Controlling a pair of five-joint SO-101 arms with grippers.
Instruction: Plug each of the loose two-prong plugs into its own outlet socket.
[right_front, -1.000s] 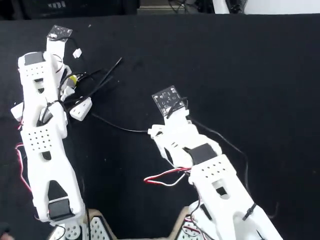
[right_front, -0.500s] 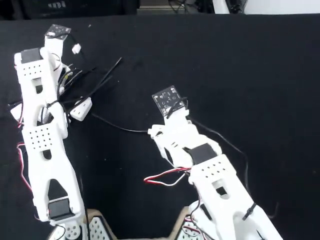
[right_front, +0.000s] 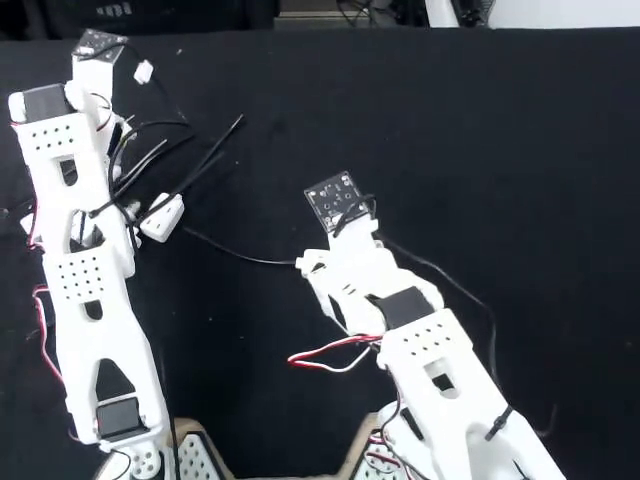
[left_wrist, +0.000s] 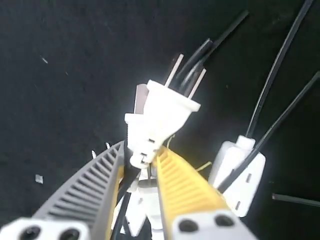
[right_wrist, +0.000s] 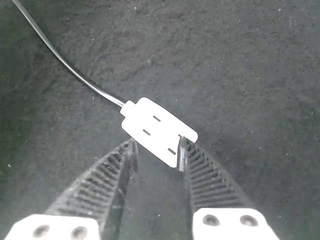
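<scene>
A white two-prong plug (left_wrist: 162, 112) stands in my left gripper (left_wrist: 140, 152), which is shut on its body, prongs pointing away from the wrist and its black cord running back between the fingers. Beside it a white outlet socket (left_wrist: 237, 172) lies on the black table; the same socket (right_front: 162, 217) sits by the left arm in the high view. My right gripper (right_wrist: 156, 145) is part open at the end of another white outlet socket (right_wrist: 157, 130), slotted face up, resting on the table. That gripper (right_front: 312, 265) is near the table's middle.
Several black cords (right_front: 185, 165) fan out beside the left arm at the back left. A thin black cord (right_front: 235, 255) runs from the right gripper's socket toward the left arm. The black table (right_front: 500, 150) is bare to the right and back.
The left arm has risen with the plug in its gripper, dragging the black cords along. The right arm has stayed still.
</scene>
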